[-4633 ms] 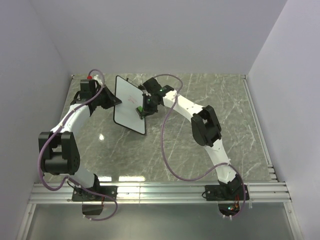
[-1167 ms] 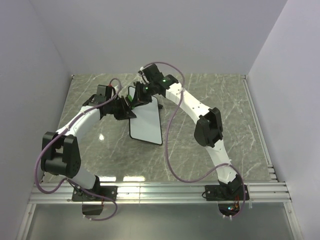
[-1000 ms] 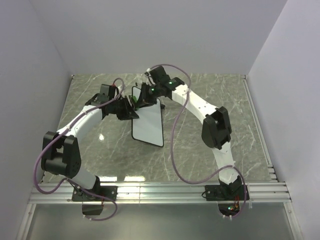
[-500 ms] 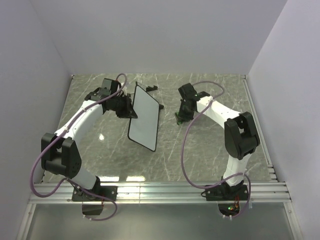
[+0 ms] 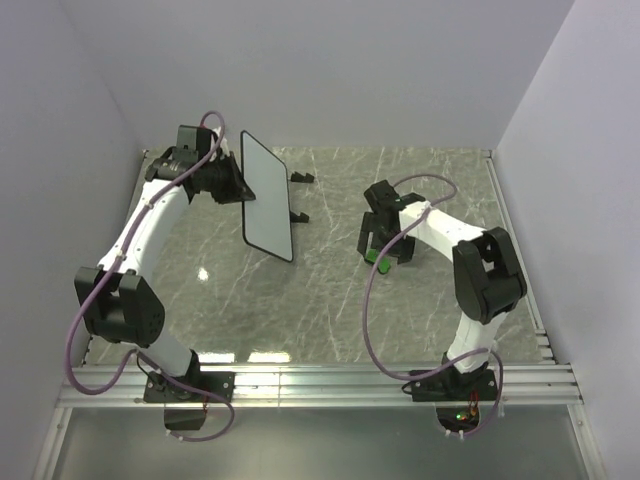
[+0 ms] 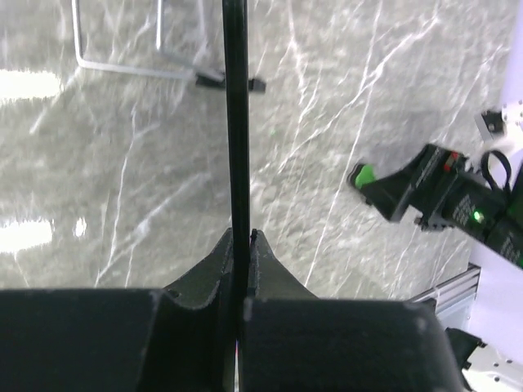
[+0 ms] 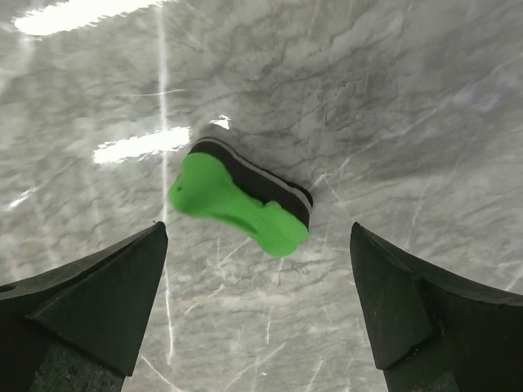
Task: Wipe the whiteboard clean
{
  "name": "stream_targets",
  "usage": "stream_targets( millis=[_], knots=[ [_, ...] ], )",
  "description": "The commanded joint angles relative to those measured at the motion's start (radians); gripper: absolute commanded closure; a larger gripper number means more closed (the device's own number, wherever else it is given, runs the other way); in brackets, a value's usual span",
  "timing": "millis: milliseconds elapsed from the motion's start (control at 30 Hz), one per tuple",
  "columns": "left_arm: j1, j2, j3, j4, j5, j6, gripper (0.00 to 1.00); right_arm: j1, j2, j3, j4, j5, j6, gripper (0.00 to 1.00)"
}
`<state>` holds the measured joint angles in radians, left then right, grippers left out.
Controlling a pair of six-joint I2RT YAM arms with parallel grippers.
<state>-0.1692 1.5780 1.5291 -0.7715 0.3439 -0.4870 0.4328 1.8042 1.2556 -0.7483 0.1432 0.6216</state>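
Left claw [image 6: 239, 242] clamps the whiteboard [image 5: 265, 197] edge; right claw [image 7: 257, 234] points down, spread wide over eraser [image 7: 237, 204].

A small green bone-shaped eraser [image 7: 237, 204] with a black underlayer lies flat on the grey marbled worktop [image 5: 250, 300], right of centre. An aluminium rail [image 5: 320, 385] runs along the near edge. Pale walls [image 5: 330, 70] enclose the left, far and right sides.

One whiteboard [image 5: 266, 197], one green eraser [image 7: 239, 198], and two robot arms [image 5: 150, 212].
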Motion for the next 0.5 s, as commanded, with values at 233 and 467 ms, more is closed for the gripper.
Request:
stream_targets(
  millis=[233, 467],
  knots=[
    [0.002, 0.109, 0.204, 0.14, 0.066, 0.044, 1.0, -0.005, -0.181, 0.016, -0.052, 0.047, -0.112, 0.0],
    [0.036, 0.33, 0.379, 0.078, 0.119, 0.132, 1.0, -0.006, -0.262, -0.05, -0.085, 0.05, -0.128, 0.0]
  ],
)
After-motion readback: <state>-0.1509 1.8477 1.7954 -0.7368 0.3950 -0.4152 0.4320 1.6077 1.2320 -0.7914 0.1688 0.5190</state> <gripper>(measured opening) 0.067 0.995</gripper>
